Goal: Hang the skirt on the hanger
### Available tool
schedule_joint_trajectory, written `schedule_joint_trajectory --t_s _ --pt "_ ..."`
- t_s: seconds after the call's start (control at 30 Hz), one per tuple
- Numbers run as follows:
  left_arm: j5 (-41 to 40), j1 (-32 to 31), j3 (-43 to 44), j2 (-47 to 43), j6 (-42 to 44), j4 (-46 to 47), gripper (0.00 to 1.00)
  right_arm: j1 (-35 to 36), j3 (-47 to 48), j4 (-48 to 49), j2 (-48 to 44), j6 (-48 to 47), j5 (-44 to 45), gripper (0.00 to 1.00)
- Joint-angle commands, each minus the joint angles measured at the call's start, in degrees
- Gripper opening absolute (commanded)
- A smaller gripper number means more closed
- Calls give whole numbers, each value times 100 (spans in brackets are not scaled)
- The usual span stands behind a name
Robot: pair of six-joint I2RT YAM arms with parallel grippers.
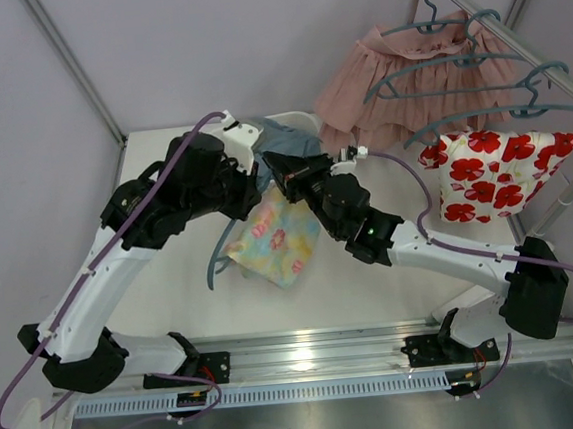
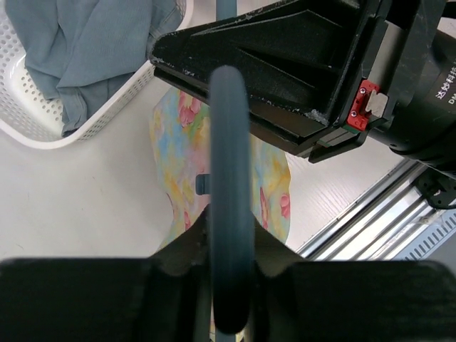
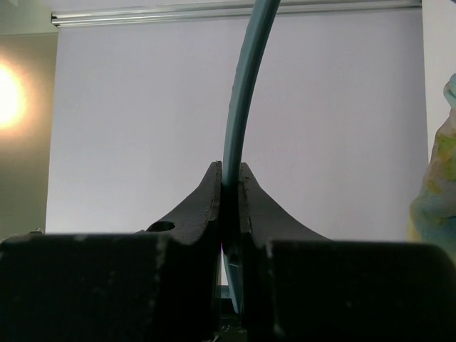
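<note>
The pastel floral skirt [image 1: 275, 238] hangs in a bunch just below both grippers, over the table's middle. A teal-blue hanger [image 1: 214, 264] curves out at the skirt's left. My left gripper [image 1: 251, 191] is just opening around the hanger's thick bar [image 2: 229, 164], with the skirt [image 2: 174, 142] beneath it. My right gripper [image 1: 285, 174] is shut on a thin part of the same hanger [image 3: 242, 107], right next to the left one. A strip of the skirt [image 3: 436, 185] shows at the right edge of the right wrist view. I cannot tell how the skirt sits on the hanger.
A white basket [image 2: 35, 128] holding grey-blue cloth [image 2: 85, 50] stands at the back of the table. A rack rail [image 1: 512, 34] at the back right carries several teal hangers, a dusty-pink pleated skirt [image 1: 396, 84] and a white garment with red flowers [image 1: 494, 171].
</note>
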Motion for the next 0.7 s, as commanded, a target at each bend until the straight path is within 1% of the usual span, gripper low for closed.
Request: schedule_joint_trajectory --t_s 0.0,0.03,0.07,0.1,0.13,0.2,0.3,0.37,0.47,0.5,0.53,0.6,0.63,0.67 --pt "6 -21 3 -322 -11 477 28 38 252 343 31 362 463 0" --pt "-20 -21 -6 -357 -11 477 34 20 235 343 4 371 480 0" --pt "-20 -21 -41 -488 -11 486 43 11 208 343 -22 354 498 0" --pt "-12 -21 -59 -559 -2 495 59 2 147 361 -83 354 498 0" --pt "-12 -21 -111 -646 -2 530 67 -15 103 378 -110 354 515 0" --pt "6 -21 -225 -944 -37 617 77 -50 24 431 -215 310 516 0" --pt "-47 -12 -472 -1244 -290 679 82 -86 -11 387 -303 248 542 0" --pt "-99 6 -656 -1324 -449 627 84 -112 -73 396 -400 248 560 0" --pt "-293 6 -1112 -1517 -617 652 84 -147 -117 308 -497 301 595 0" --pt "-145 6 -1244 -1604 -478 740 84 -156 -126 317 -514 310 595 0" --pt "-13 6 -1759 -1858 -355 1072 84 -156 -126 308 -523 301 595 0" --pt "146 6 -2175 -2184 5 1573 84 -165 -117 299 -523 415 586 0" --pt "86 6 -2664 -2472 59 2011 85 -165 -117 317 -515 441 577 0" --pt "24 6 -2774 -2580 103 2189 85 -165 -108 360 -514 459 551 0"
